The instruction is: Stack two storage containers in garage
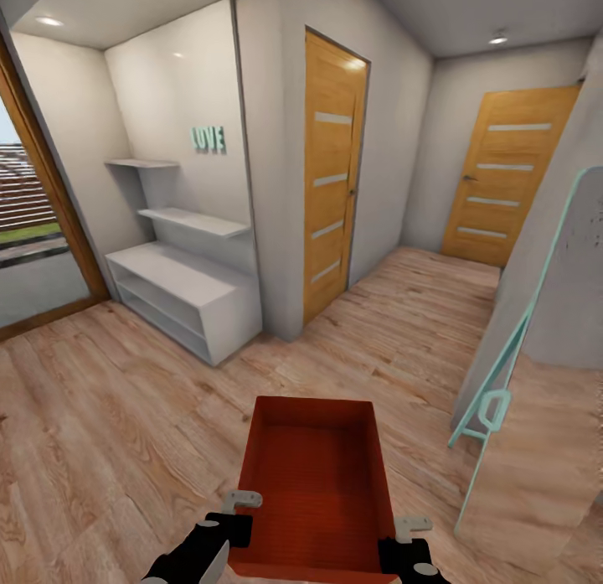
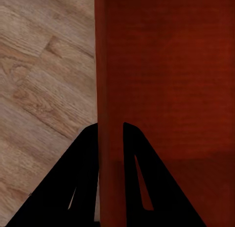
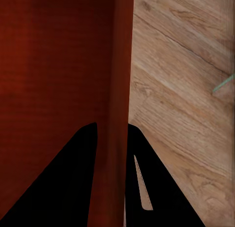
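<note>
The storage container (image 1: 314,483), an orange-red shallow bin with no lid, is carried in front of the robot, low in the middle of the head view, above the light wood-plank floor (image 1: 126,416). The left gripper (image 1: 219,540) holds its left wall near the closest corner, and the right gripper (image 1: 400,552) holds its right wall in the same way. In the left wrist view the thin wall of the container (image 2: 110,90) goes between the two black fingers (image 2: 83,188), one finger outside and one inside, so this gripper is clamped on the wall. In the right wrist view the right gripper (image 3: 111,139) is closed on the other wall of the container (image 3: 120,65) in the same manner, with the plank floor beside it. The inside of the bin is empty and its long side points away from the robot. A little further, on the right, a mint-green frame (image 1: 494,400) leans against a grey wall. On the left, further away, a low white shelf unit (image 1: 180,299) stands against the white wall, with two white wall shelves (image 1: 197,222) above it and the green letters LOVE (image 1: 208,139) higher on the wall. At the far left there is a glass door (image 1: 25,232) with a wooden frame. Beyond the shelf unit a wooden door (image 1: 331,173) is in the side of a wall corner, and at the far end of the corridor there is a second wooden door (image 1: 507,178).
</note>
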`<state>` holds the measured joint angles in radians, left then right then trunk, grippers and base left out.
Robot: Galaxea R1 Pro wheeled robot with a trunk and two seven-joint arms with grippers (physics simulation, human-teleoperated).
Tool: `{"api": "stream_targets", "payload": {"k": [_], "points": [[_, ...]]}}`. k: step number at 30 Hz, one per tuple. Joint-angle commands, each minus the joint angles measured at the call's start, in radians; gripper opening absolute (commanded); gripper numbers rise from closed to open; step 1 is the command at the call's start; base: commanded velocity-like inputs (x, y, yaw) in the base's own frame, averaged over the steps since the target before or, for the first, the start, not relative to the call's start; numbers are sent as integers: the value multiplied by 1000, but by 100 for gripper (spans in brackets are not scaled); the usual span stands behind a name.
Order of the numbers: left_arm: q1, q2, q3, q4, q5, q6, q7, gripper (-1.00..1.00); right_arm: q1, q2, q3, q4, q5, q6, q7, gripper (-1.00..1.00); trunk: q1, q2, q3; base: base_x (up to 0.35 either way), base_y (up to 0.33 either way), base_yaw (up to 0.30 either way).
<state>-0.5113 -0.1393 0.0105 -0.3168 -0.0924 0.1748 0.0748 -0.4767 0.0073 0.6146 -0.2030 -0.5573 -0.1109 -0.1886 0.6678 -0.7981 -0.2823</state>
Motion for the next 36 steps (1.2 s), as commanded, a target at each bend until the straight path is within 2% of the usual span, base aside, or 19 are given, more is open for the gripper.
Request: {"api": "stream_targets", "payload": {"k": [1, 29, 36], "points": [[0, 0, -18, 1, 6, 6, 8, -100, -2, -4, -6, 0, -1, -7, -15, -100, 1, -1, -1, 323, 0, -242], [0, 0, -18, 0, 6, 6, 8, -100, -2, -4, -6, 0, -1, -6, -15, -100, 1, -1, -1, 323, 0, -241], [0, 0, -18, -1, 6, 6, 8, -100, -2, -4, -6, 0, -1, -6, -15, -100, 1, -1, -1, 323, 0, -48]]}}
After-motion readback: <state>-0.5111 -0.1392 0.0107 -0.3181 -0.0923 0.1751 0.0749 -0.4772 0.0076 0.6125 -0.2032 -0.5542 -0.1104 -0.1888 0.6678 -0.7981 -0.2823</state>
